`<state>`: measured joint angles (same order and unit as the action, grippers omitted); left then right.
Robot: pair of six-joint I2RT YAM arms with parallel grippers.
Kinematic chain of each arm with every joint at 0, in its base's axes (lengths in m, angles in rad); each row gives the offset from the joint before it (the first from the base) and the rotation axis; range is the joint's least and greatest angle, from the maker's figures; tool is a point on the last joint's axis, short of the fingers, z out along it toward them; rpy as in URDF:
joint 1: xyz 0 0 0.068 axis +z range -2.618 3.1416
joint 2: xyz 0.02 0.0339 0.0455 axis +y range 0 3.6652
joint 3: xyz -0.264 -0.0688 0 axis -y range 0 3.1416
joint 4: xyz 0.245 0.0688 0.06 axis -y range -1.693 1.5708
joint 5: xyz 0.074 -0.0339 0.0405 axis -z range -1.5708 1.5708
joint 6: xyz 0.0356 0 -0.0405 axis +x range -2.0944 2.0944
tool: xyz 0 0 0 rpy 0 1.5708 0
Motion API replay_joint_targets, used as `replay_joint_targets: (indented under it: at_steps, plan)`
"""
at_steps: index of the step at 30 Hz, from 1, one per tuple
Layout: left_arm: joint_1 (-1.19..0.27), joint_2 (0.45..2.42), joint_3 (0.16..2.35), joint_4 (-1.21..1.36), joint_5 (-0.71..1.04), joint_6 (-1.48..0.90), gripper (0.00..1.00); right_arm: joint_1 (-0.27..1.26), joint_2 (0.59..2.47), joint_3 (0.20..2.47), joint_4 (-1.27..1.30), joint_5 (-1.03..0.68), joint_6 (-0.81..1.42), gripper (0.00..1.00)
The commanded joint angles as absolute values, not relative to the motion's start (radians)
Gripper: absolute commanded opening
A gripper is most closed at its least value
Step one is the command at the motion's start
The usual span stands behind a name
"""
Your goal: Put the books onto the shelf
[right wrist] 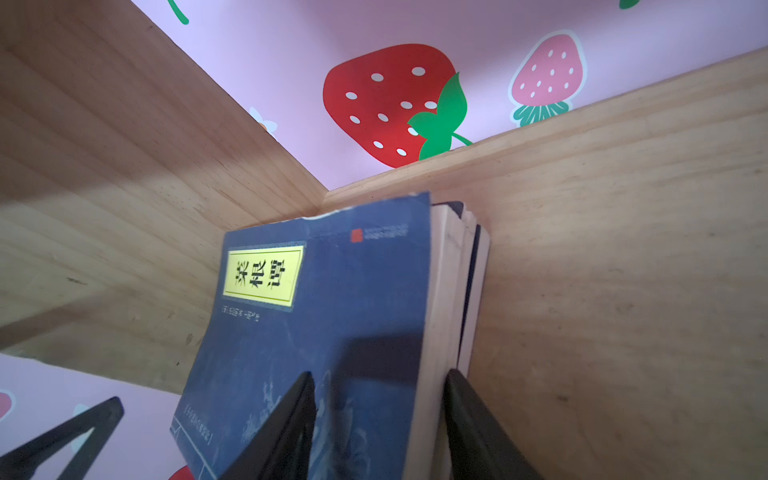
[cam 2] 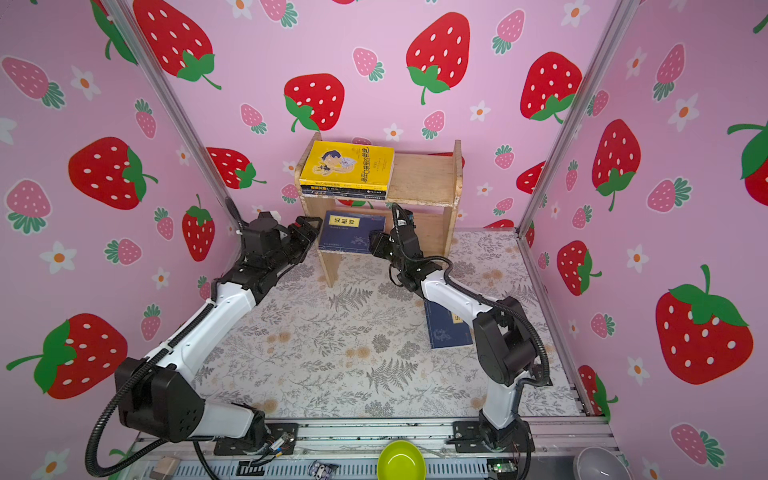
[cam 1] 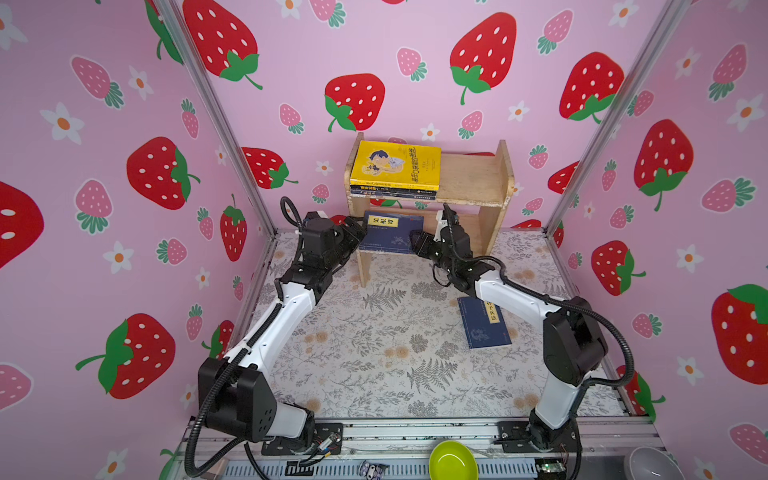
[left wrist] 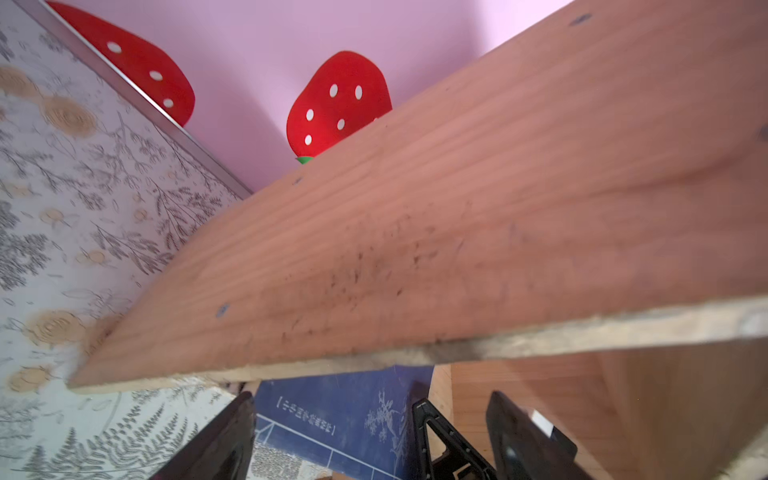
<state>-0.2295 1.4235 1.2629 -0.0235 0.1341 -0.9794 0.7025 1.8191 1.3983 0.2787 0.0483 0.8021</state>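
Note:
The wooden shelf [cam 1: 473, 178] stands at the back wall. A yellow cartoon book [cam 1: 395, 164] tops a stack of dark books [cam 1: 392, 193] on the left of its upper tier. A stack of navy books [cam 1: 390, 232] with a yellow label lies on the lower tier. My right gripper [right wrist: 379, 374] is shut on this stack [right wrist: 332, 291], one finger over the cover and one at the stack's right edge. My left gripper [left wrist: 374, 440] is open at the shelf's left panel [left wrist: 415, 249], touching nothing. Another navy book [cam 1: 484, 322] lies flat on the table, partly under the right arm.
A floral mat [cam 1: 374, 340] covers the table, with strawberry walls close on three sides. A green bowl [cam 1: 453, 459] and a grey bowl [cam 1: 652, 463] sit past the front rail. The right half of the shelf's upper tier is bare.

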Motion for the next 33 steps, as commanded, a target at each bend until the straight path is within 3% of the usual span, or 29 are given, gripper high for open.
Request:
replay_joint_targets:
  at_steps: [1,8,14,18,33]
  plan:
    - [-0.197,1.414,1.299,-0.129,0.264,-0.735,0.88,0.714,1.848,1.404,0.232,0.046,0.787,0.53]
    - [-0.166,1.333,1.156,-0.063,0.458,-0.409,0.85,0.715,1.833,1.399,0.236,0.023,0.762,0.58]
    - [-0.166,1.342,1.154,-0.176,0.44,-0.225,0.86,0.712,1.812,1.403,0.26,-0.025,0.673,0.7]
    - [-0.166,1.375,1.167,-0.187,0.37,-0.198,0.85,0.705,1.788,1.396,0.264,-0.028,0.615,0.78]
    - [-0.17,1.462,1.176,-0.097,0.235,-0.198,0.79,0.686,1.796,1.409,0.27,-0.075,0.617,0.78]
